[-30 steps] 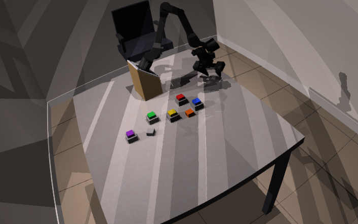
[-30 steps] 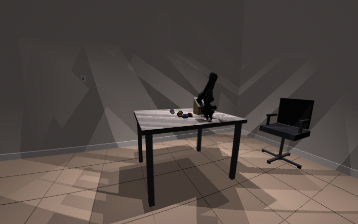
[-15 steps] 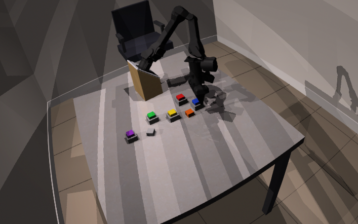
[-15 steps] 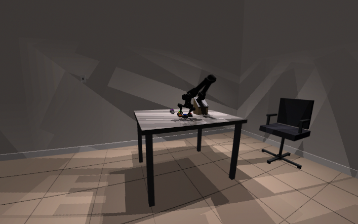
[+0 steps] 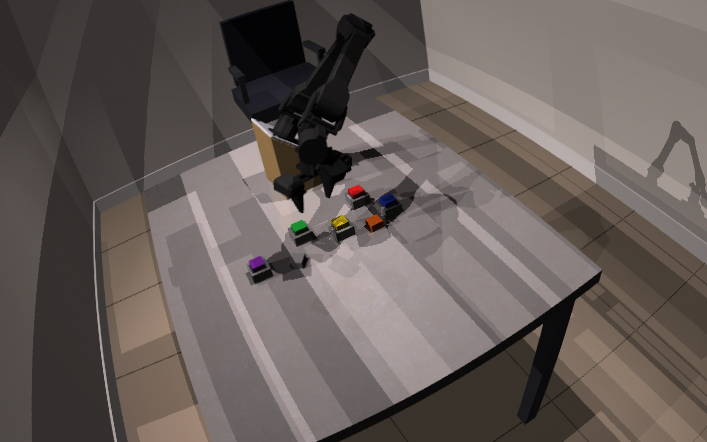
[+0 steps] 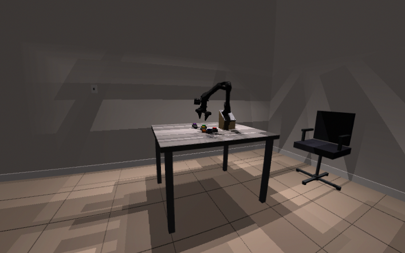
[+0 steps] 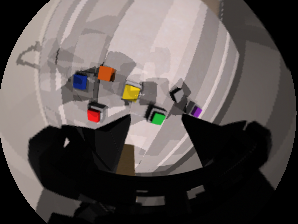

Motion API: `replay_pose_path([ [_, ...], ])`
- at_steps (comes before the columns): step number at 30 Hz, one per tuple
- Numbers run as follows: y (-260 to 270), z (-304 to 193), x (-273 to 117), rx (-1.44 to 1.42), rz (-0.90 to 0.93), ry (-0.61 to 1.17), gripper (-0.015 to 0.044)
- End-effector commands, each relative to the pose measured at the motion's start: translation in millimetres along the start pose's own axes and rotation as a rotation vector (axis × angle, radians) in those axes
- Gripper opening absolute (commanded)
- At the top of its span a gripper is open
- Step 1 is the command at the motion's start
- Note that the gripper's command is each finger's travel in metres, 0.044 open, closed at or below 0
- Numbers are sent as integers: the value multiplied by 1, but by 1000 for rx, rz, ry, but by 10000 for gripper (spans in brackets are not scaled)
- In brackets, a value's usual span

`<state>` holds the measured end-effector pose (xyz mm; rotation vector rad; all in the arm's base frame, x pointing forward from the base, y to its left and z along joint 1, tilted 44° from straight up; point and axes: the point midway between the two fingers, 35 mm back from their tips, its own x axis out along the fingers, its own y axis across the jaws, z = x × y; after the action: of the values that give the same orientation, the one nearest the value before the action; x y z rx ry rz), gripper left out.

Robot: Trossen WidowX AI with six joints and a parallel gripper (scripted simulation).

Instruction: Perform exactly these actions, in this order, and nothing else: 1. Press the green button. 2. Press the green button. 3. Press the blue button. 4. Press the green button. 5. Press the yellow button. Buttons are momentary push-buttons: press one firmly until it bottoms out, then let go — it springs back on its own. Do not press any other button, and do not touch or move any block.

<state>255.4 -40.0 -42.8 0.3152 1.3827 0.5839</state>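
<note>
My gripper (image 5: 315,203) (image 6: 203,119) (image 7: 157,116) is open and empty, pointing down, well above the table. In the wrist view the green button (image 5: 299,226) (image 7: 158,118) shows between the fingertips, nearer the right one. The yellow button (image 5: 339,222) (image 7: 131,93) stands beside it, ahead of the left fingertip in the wrist view. The blue button (image 5: 387,200) (image 7: 80,81) stands farther off, at the left of the wrist view. No finger touches a button. All three caps stand up from their grey and black bases.
A red button (image 5: 355,191) (image 7: 94,115) stands near the blue one. A purple button (image 5: 256,263) (image 7: 196,112) stands beyond the green one. An orange block (image 5: 373,222) (image 7: 106,73) lies between yellow and blue. A dark grey block (image 5: 300,261) (image 7: 177,95) lies near purple. A box (image 5: 271,159) (image 6: 225,123) stands by the arm's base.
</note>
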Motion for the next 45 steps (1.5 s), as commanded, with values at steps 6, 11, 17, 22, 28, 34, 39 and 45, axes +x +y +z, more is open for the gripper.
replay_pose_path([
  [6,-35,-52,-16,367,155,-19,400],
  [11,-35,-52,-13,368,155,-19,374],
  [17,-25,-49,46,367,159,-20,216],
  [22,-25,-49,46,367,159,-20,85],
  [28,-25,-49,46,367,159,-20,20],
  [34,-25,-49,46,367,159,-20,20],
  [39,-25,-49,51,367,159,-20,20],
  [45,-23,-48,61,367,159,-20,20],
])
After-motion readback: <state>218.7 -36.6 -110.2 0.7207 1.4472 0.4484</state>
